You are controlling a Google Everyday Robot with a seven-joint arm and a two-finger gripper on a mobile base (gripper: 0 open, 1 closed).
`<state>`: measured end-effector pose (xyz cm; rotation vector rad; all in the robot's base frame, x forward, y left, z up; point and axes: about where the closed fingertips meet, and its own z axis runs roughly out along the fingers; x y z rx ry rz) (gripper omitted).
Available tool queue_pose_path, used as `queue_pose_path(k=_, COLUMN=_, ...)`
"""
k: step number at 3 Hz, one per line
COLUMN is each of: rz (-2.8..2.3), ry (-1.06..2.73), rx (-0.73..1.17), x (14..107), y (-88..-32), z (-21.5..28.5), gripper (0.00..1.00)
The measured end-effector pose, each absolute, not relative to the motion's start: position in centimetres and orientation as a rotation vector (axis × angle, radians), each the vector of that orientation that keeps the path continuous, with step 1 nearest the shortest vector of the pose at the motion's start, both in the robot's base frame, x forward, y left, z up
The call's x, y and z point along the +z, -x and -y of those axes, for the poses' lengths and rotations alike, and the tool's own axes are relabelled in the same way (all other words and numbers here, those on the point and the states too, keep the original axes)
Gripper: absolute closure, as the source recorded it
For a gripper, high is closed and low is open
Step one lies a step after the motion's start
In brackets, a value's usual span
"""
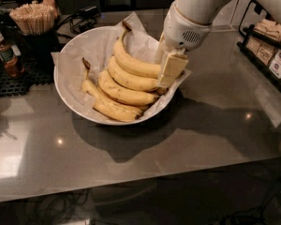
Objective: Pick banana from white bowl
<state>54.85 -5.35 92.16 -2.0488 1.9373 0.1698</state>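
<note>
The white bowl (pixel 65 102), lined with crinkled white paper, stands on the grey counter left of centre. Several yellow bananas lie side by side in it. The banana (pixel 131 62) is the rearmost, long and curved, with its stem and dark tip pointing to the back of the bowl. My gripper (pixel 167 74) reaches down from the upper right into the bowl's right side. It sits at the right end of the banana and touches or covers that end. The banana's blossom end is hidden behind the gripper.
A cup of wooden sticks (pixel 33 20) and a brown bottle (pixel 4 55) stand on a black mat (pixel 18 78) at the back left. A black rack with packets (pixel 271 50) stands at the right edge. The counter's front edge runs below the bowl.
</note>
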Motion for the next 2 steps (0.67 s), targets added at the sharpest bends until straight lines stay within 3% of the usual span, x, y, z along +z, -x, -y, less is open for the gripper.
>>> queue_pose_path(k=2, rz=-1.949, ry=2.115, rx=0.157, x=91.43, y=-54.62, z=5.81, gripper=0.47)
